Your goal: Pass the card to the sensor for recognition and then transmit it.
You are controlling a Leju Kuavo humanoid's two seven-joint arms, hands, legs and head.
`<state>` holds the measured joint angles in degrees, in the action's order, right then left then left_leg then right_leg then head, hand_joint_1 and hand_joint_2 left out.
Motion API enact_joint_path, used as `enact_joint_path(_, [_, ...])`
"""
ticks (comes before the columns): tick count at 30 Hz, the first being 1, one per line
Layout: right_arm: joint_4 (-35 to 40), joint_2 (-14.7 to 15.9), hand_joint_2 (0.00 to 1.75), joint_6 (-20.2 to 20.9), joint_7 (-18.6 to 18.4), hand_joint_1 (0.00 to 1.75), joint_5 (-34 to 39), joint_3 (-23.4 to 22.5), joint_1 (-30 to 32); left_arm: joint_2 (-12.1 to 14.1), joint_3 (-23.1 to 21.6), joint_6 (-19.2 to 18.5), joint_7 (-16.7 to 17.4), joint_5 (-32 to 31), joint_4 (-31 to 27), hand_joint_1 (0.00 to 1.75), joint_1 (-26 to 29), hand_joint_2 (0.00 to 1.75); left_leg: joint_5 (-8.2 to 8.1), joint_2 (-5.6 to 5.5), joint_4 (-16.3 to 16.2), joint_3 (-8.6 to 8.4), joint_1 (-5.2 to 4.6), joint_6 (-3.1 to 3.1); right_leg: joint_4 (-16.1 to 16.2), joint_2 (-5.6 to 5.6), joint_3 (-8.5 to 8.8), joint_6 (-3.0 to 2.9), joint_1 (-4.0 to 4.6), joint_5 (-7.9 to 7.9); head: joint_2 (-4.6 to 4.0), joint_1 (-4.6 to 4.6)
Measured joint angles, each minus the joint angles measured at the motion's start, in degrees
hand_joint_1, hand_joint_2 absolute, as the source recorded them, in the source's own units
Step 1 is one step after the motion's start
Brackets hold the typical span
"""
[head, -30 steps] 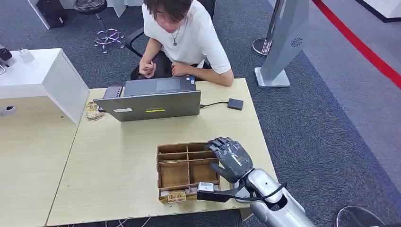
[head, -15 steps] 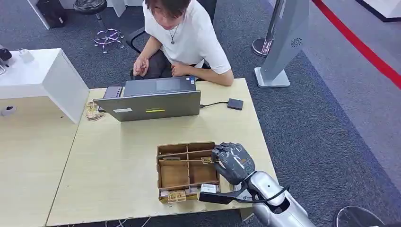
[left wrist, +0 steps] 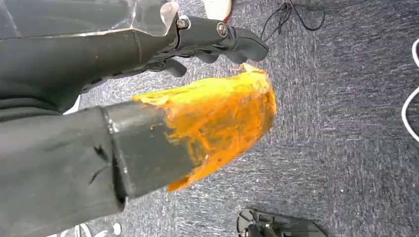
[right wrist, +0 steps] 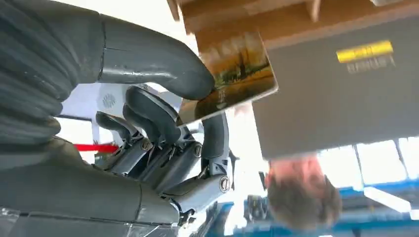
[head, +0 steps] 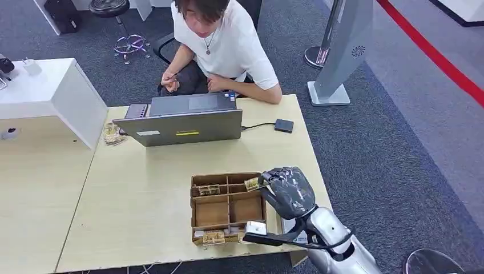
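The right hand [head: 288,191] pinches a picture card [right wrist: 232,74] between thumb and fingers, just above the far right corner of the wooden divided box [head: 227,206] on the light wood table [head: 142,188]. The left hand [left wrist: 217,42] hangs over grey carpet, fingers extended, holding nothing. A person [head: 220,45] sits behind the laptop [head: 182,121]; a small black sensor [head: 283,125] lies beside it.

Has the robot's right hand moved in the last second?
Yes. The right hand has shifted right, off the wooden organizer box to its right edge, and now pinches a card.
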<state>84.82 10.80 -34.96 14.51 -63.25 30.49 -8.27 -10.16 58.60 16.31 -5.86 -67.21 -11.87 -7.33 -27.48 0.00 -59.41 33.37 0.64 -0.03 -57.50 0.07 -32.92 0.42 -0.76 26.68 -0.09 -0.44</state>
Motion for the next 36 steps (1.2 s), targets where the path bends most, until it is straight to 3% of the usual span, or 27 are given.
enact_joint_path(9, [5.0,-1.6,1.75,-4.4,1.2,1.75,0.4,-1.6,1.5,0.0,0.0,-0.1,0.0,-0.2,0.0,0.0,0.0,0.0,0.0,0.0,0.0,0.0,0.0,0.0,0.0,0.0,0.0,0.0,0.0,0.0,0.0,0.0])
enact_joint_path(19, [8.5,-3.5,1.75,-3.8,2.0,1.75,3.2,-2.2,1.0,-0.1,0.0,-0.1,-0.1,-1.0,0.0,0.0,0.0,0.0,0.0,0.0,0.0,0.02,0.0,0.0,0.0,0.01,0.0,0.0,0.0,0.0,0.0,0.0])
enact_joint_path(28, [3.5,-6.4,1.75,-1.8,1.7,1.75,4.4,-2.2,-5.6,-0.3,0.0,-0.3,0.5,-2.2,0.0,0.0,-0.1,0.0,0.03,0.01,0.0,0.01,0.01,-0.01,0.0,0.01,0.0,0.01,0.0,-0.03,0.0,0.0])
enact_joint_path(36, [-4.7,-10.1,1.75,-0.7,-1.0,1.75,4.3,-2.2,-12.8,-0.5,-0.2,-0.5,1.2,-3.3,0.0,0.0,-0.3,0.0,0.04,0.01,0.0,0.01,0.01,-0.01,0.0,0.01,0.0,0.01,0.0,-0.03,0.0,0.0])
